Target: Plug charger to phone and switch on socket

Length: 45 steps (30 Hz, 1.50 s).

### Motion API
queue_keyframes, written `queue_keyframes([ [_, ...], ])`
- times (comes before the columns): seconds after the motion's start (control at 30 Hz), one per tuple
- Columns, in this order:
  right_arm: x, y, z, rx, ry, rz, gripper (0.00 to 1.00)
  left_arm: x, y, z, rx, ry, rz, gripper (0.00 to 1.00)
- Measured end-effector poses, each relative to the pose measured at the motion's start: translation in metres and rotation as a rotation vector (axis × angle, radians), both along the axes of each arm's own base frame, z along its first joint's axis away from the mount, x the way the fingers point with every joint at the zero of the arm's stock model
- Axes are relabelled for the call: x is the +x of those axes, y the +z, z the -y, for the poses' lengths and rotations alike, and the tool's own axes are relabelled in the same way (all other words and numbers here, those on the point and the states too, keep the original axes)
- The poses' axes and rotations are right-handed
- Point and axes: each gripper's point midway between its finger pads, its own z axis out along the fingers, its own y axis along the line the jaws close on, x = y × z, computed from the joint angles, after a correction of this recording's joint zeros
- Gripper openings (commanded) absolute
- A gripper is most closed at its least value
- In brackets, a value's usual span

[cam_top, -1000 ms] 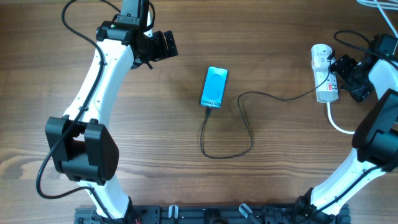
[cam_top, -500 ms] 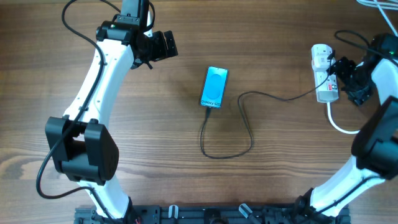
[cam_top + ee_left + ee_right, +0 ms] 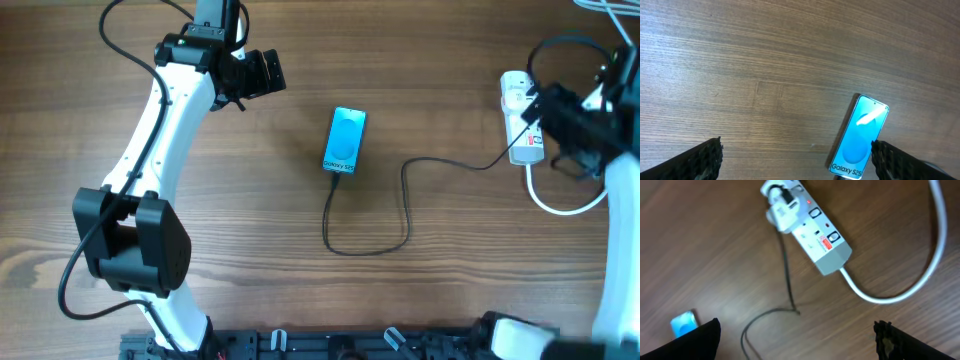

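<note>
The phone (image 3: 344, 140) lies face up mid-table, cyan screen lit, white strip at its near end. It also shows in the left wrist view (image 3: 860, 137) and small in the right wrist view (image 3: 684, 324). The thin black charger (image 3: 405, 205) runs from the phone's near end, loops, and reaches the white socket (image 3: 520, 122) at far right. In the right wrist view the socket (image 3: 812, 232) has a white adapter plugged in, red marks, and the charger (image 3: 786, 272) leaving it. My left gripper (image 3: 268, 72) is open, left of the phone. My right gripper (image 3: 548, 108) is open above the socket.
The thick white cord (image 3: 555, 205) curves from the socket's near end toward the right edge; it also shows in the right wrist view (image 3: 900, 290). The robots' black cables hang by both arms. A dark rail runs along the table's front edge (image 3: 330, 345).
My right arm has risen and pulled back from the socket, blurred with motion. The charger's bend beside the phone has shifted right. The left arm and phone have not moved.
</note>
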Motion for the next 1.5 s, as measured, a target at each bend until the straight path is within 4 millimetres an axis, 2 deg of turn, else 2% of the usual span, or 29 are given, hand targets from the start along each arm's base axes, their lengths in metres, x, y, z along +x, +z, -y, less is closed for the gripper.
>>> queue_keyframes([
  [0.07,-0.015,0.018,-0.004,-0.023,0.0,0.053,1.0,0.0,0.0,0.0,0.0,0.0,0.0,1.0],
  [0.17,-0.041,0.022,-0.013,-0.039,0.019,0.095,1.0,0.0,0.0,0.0,0.0,0.0,-0.001,1.0],
  [0.37,-0.085,0.007,-0.036,-0.05,0.096,0.212,1.0,-0.001,0.0,0.0,0.0,0.0,-0.002,1.0],
  [0.47,-0.096,0.002,-0.04,-0.024,0.069,0.226,1.0,-0.001,0.0,0.0,0.0,0.0,-0.002,1.0],
  [0.73,-0.093,-0.006,-0.039,0.055,-0.029,0.206,1.0,-0.001,0.0,0.0,0.0,0.0,-0.002,1.0],
  [0.93,-0.083,-0.03,-0.037,0.088,-0.042,0.105,1.0,-0.001,0.0,0.0,0.0,0.0,-0.002,1.0],
  [1.1,-0.075,-0.049,-0.047,0.154,-0.009,0.036,1.0,-0.001,0.0,0.0,0.0,0.0,-0.002,1.0],
  [1.27,-0.065,-0.049,-0.071,0.129,0.153,0.118,1.0,0.0,0.0,0.0,0.0,0.0,-0.002,1.0],
  [1.37,-0.06,-0.034,-0.094,0.059,0.314,0.273,1.0,-0.001,0.0,0.0,0.0,0.0,-0.002,1.0],
  [1.5,-0.071,-0.019,-0.121,-0.051,0.511,0.489,1.0,-0.001,0.0,0.0,0.0,0.0,-0.003,1.0],
])
